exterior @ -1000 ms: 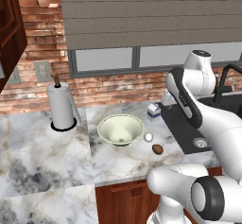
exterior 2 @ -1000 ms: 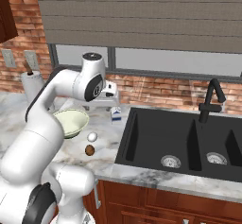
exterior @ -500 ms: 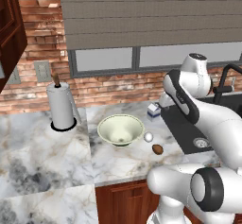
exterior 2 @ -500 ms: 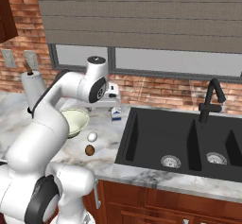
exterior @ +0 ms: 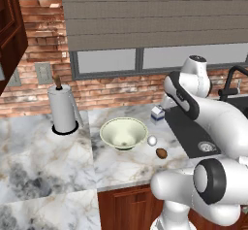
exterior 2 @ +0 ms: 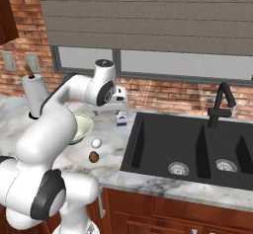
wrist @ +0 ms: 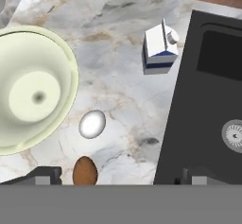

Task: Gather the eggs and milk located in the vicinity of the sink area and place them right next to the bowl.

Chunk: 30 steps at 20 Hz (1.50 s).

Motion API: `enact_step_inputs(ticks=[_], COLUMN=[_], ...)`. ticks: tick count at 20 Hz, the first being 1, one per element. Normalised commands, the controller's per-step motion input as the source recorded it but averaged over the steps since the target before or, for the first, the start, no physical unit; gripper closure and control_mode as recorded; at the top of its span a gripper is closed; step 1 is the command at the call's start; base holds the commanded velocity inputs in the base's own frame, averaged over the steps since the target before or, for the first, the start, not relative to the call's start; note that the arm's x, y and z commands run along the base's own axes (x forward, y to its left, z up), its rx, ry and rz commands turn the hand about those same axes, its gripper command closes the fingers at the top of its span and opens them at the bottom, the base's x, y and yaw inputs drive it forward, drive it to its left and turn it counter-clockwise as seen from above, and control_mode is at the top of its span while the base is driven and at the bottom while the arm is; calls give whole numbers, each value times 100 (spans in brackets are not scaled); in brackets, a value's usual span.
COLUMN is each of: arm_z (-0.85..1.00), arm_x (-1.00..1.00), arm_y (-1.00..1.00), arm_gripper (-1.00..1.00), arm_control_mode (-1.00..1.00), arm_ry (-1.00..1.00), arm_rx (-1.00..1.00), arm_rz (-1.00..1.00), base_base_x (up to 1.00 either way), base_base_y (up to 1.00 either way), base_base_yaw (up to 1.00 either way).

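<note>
Both eggs done: white egg (wrist: 92,124) and brown egg (wrist: 85,171) just beside the bowl (wrist: 66,67). Milk (wrist: 159,50) still apart from bowl, by the sink (wrist: 208,100). Hand (wrist: 118,176) wide open, empty.

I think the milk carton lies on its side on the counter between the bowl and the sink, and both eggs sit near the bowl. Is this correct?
Not quite: the milk carton stands upright, as the right base view shows. The rest holds: it is on the counter between the bowl and the sink, and the white egg and brown egg sit near the bowl.
</note>
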Motion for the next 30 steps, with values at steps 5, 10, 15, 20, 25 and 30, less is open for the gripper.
enact_step_inputs(ticks=[5, 10, 15, 20, 25, 30], arm_z=[-9, -16, -22, -17, -10, -8], arm_x=[21, 16, 13, 18, 22, 24], arm_y=[0, 0, 0, 0, 0, 0], arm_gripper=[-100, -100, -100, -100, -100, -100], arm_control_mode=[-100, -100, -100, -100, -100, -100], arm_ry=[0, 0, 0, 0, 0, 0], arm_rx=[0, 0, 0, 0, 0, 0], arm_rz=[0, 0, 0, 0, 0, 0], base_base_x=[0, 0, 0, 0, 0, 0], base_base_y=[0, 0, 0, 0, 0, 0], base_base_yaw=[0, 0, 0, 0, 0, 0])
